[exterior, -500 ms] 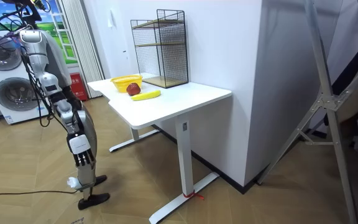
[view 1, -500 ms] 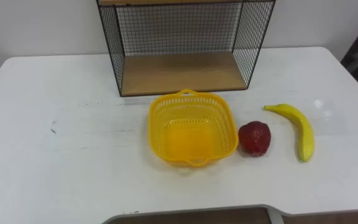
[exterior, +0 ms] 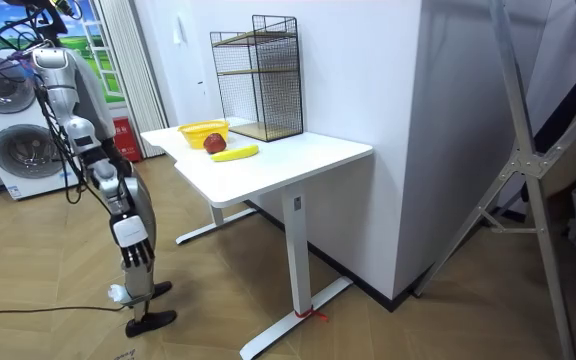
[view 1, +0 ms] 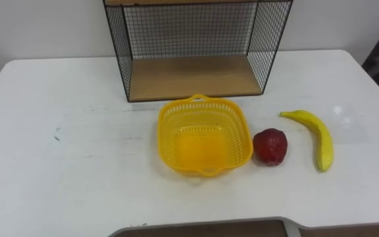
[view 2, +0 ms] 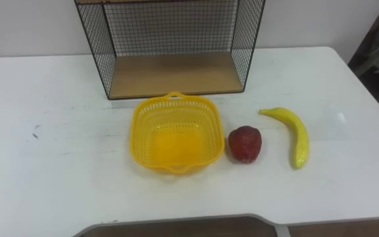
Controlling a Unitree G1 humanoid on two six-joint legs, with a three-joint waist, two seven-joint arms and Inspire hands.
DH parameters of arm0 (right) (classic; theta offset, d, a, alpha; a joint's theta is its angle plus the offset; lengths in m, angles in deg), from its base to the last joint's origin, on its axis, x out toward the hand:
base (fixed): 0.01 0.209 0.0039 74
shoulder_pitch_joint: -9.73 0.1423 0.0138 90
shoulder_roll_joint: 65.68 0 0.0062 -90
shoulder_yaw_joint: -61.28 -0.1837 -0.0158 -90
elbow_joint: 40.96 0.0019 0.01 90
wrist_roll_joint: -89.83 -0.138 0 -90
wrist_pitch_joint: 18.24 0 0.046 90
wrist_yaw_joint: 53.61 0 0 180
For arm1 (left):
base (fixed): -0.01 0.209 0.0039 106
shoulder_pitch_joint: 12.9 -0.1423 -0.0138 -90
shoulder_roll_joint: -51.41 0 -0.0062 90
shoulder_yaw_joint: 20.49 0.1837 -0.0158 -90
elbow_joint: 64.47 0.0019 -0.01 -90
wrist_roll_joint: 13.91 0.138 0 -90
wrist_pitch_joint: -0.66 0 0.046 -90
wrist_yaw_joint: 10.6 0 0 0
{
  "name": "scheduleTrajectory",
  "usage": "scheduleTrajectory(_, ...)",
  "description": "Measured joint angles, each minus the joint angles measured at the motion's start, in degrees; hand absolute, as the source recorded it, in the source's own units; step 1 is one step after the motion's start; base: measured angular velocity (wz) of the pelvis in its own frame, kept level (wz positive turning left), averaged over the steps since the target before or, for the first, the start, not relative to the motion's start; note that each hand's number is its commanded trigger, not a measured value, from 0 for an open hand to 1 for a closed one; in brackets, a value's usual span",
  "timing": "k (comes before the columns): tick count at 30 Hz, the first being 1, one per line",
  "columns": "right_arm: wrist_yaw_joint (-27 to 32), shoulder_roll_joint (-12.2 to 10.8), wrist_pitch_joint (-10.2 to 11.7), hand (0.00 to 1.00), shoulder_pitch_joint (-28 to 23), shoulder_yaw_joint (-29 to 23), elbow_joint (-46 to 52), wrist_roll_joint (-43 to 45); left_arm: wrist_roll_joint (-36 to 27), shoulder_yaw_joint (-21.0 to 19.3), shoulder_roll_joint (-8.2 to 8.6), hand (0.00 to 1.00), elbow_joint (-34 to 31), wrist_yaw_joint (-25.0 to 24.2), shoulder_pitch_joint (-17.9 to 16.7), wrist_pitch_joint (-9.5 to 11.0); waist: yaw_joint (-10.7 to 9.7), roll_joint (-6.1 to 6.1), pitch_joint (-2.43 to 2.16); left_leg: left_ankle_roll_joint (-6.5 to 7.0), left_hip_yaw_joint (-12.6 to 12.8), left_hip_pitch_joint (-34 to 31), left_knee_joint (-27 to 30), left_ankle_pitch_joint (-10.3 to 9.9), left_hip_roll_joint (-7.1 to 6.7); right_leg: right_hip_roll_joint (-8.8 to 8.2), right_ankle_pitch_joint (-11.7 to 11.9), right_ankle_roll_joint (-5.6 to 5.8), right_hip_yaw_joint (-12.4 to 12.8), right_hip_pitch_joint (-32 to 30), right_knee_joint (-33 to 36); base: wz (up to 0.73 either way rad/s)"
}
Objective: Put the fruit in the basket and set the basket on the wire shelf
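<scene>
A yellow plastic basket [view 1: 203, 149] stands empty in the middle of the white table [view 1: 58, 178]. Just right of it, close to its rim, lies a dark red apple [view 1: 269, 146]. Farther right a banana [view 1: 318, 135] lies lengthways on the table. Behind the basket stands the black wire shelf [view 1: 189, 76], its open front and bare wooden bottom board facing me. In the room view I stand on the room view's left of the table, a step back from its edge, with my arms down by my body; basket [exterior: 201, 132], apple [exterior: 215, 143] and banana [exterior: 235, 153] lie before the shelf [exterior: 260, 78].
The table's front edge [view 1: 202, 224] runs along the bottom of the eye views. A small dark mark [view 1: 56, 137] is on the tabletop at the left. The shelf stands against a white wall. Washing machines [exterior: 8, 130] stand behind me.
</scene>
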Motion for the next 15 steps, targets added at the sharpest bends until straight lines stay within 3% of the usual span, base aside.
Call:
scheduleTrajectory(4, 1.4, 0.0, -0.1, 0.0, -0.2, -0.8, -0.3, -4.5, 0.3, -0.1, -0.06, 0.0, 0.0, 0.0, 0.0, 0.2, -0.1, -0.39, 0.22, 0.0, 0.1, 0.8, -0.5, 0.0, -0.05, 0.14, 0.0, 0.06, 0.3, 0.7, -0.2, -0.01)
scheduleTrajectory(7, 3.4, 0.0, -0.1, 0.0, -0.2, -4.4, -1.2, -11.3, 0.3, -0.4, -0.05, 0.0, -0.1, 0.0, -0.4, 0.9, -0.3, -0.63, 0.37, 0.0, 0.2, 0.7, -0.5, 0.0, -0.05, 0.02, -0.1, 0.07, 0.3, 0.7, -0.2, 0.0)
scheduleTrajectory(13, 5.2, 0.0, 2.7, 0.0, -0.6, -13.9, -1.3, -43.4, 0.3, -4.0, -0.02, 0.0, -1.0, 0.2, -0.8, 1.6, -0.8, -0.84, 0.33, 0.0, 0.4, 0.6, -0.5, 0.0, -0.11, 0.31, -0.1, 0.08, 0.2, 0.7, -0.6, 0.01)
scheduleTrajectory(15, 5.2, -0.1, 3.6, 0.0, -0.6, -18.3, -0.9, -52.6, 0.2, -7.3, 0.0, 0.0, -1.1, 0.4, -1.6, 3.1, -0.9, -1.05, 0.16, 0.0, 0.4, 0.6, -0.6, 0.0, -0.1, 0.37, 0.0, 0.08, 0.2, 0.8, -1.0, 0.0)
